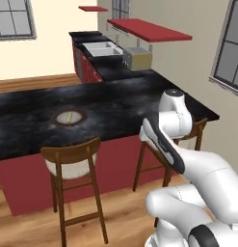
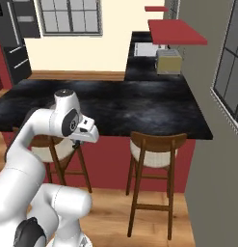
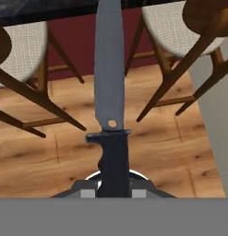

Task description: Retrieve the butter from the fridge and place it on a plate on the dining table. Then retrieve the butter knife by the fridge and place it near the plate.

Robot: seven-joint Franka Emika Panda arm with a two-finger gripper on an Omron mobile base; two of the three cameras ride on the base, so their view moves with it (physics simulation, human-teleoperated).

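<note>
While my gripper [image 3: 113, 191] is clamped tight on the dark handle of the butter knife [image 3: 109, 83], the blade runs straight out ahead of my fingers, so I judge I am carrying it point-forward so that it can be laid flat on the stone. In the hand view the grey blade points over the wooden floor [image 3: 51, 143] toward the red side of the desk, passing between two wooden stools [image 3: 189, 32] with pale seats; my hand sits above the height of the top, just short of its edge and on the stool side. The butter [image 1: 69, 116], a thin yellow stick, already lies on the plate [image 1: 69, 123], which rests on the black marbled desk [image 1: 115, 103] in the left base view, behind the nearer stool [image 1: 72, 161] and well apart from my hand. So the first half looks done, and the knife has yet to be moved over the edge and brought toward the plate. In the right base view the dark fridge [image 2: 14, 43] stands in the far left corner.
</note>
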